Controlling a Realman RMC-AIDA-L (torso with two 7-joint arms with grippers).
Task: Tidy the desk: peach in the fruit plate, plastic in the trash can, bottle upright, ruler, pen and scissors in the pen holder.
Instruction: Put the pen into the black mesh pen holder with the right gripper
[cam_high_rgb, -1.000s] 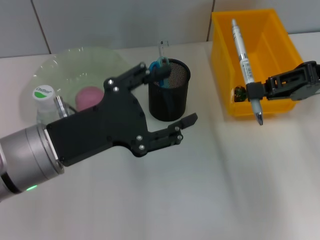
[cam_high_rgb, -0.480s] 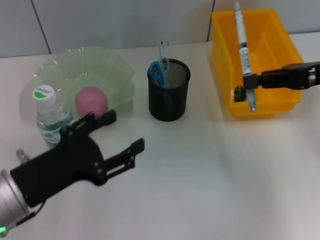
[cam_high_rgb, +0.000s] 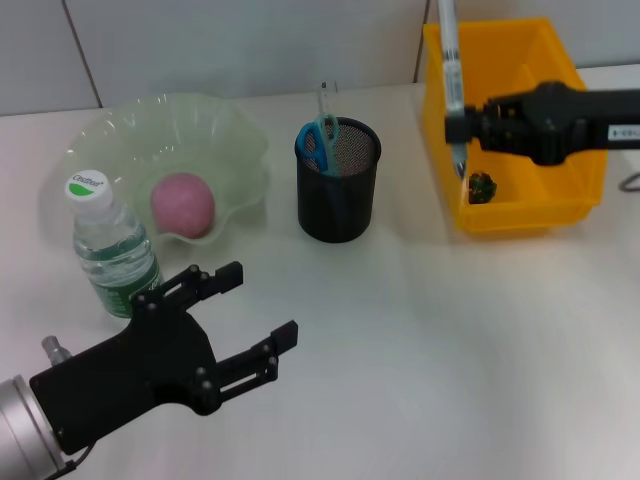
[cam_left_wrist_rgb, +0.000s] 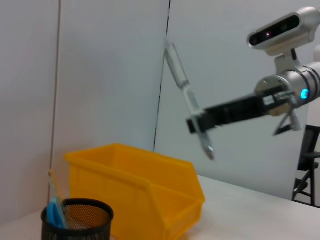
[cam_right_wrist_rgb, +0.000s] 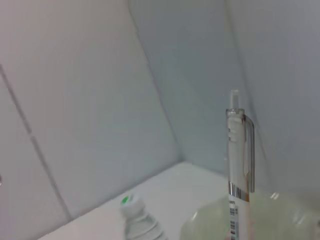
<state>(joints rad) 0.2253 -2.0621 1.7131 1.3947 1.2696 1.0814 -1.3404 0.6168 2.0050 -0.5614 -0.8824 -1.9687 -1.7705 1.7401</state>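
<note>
The right gripper (cam_high_rgb: 462, 127) pinches the pen (cam_high_rgb: 451, 70) near-upright over the bin (cam_high_rgb: 530, 205), the holder (cam_high_rgb: 338, 180) lying to its left; the left gripper (cam_high_rgb: 245, 315), fingers spread, hovers low.

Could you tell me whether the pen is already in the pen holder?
No, the right gripper holds the pen above the yellow bin.

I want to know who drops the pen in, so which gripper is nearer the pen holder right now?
The right. The right gripper, shut on the pen, is raised just beside the pen holder, over the yellow bin. The left gripper, jaws open, sits lower, toward the robot.
</note>
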